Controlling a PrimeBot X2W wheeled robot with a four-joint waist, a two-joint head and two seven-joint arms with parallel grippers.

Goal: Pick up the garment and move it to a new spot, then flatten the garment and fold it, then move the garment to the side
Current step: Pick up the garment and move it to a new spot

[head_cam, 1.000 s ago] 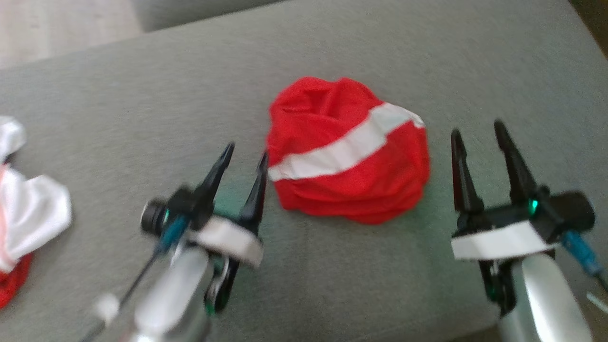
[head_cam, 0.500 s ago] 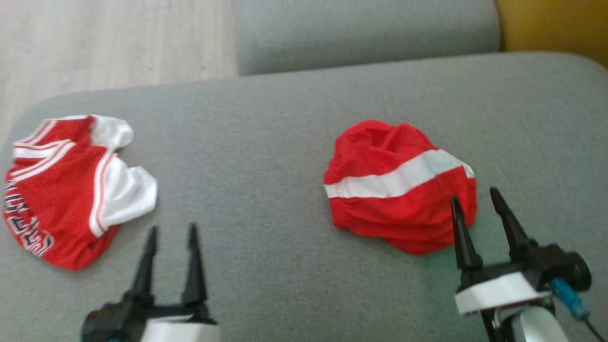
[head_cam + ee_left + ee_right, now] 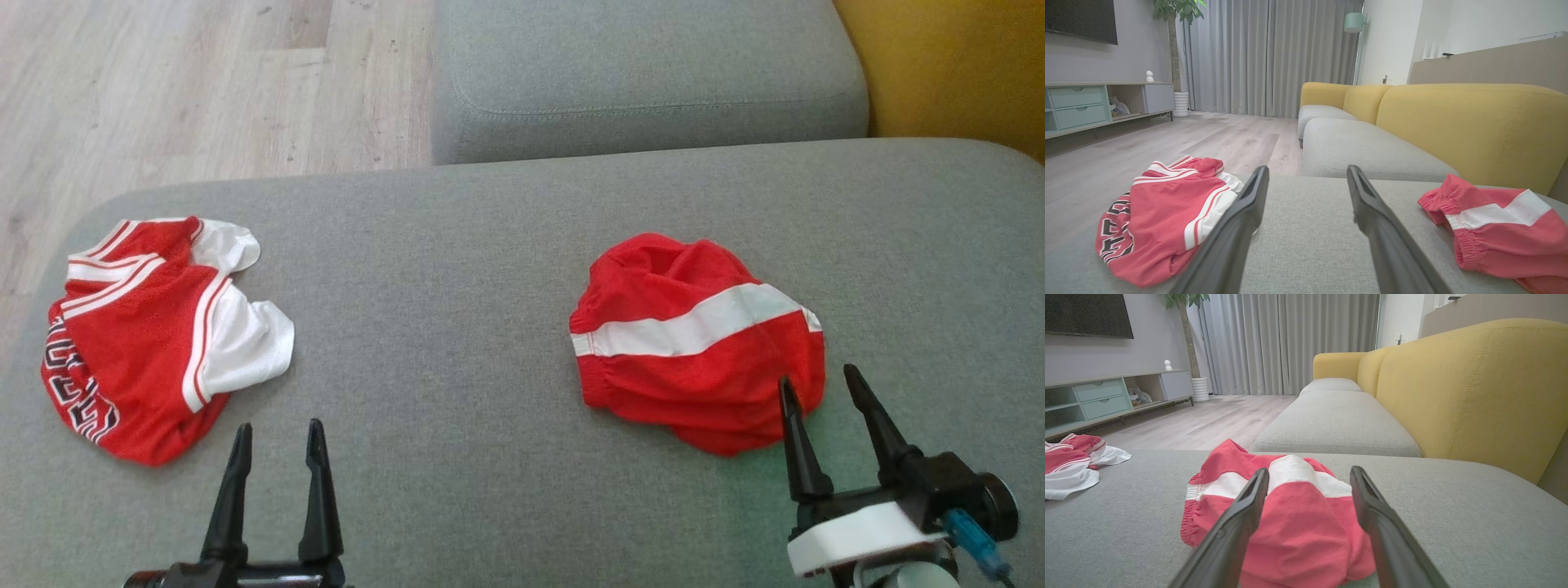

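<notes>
- At the far left, a pale wooden floor (image 3: 163, 90) lies beyond the sofa.
- A red and white jersey (image 3: 155, 335) lies crumpled on the left end of the grey seat cushion (image 3: 457, 327), with dark letters on its edge.
- The left gripper (image 3: 278, 425) hangs just beside the jersey, on its right. Its two dark fingers are spread apart and hold nothing.
- The middle of the cushion is bare grey cloth.
- The red shorts (image 3: 694, 359), with one white stripe across, lie bunched on the right half of the cushion, well apart from the jersey.
- The right gripper (image 3: 818, 374) has its fingers spread wide and empty, with the tips at the near edge of the shorts. Whether they touch the cloth I cannot tell.
- At the far right rises the yellow backrest (image 3: 939, 65).
</notes>
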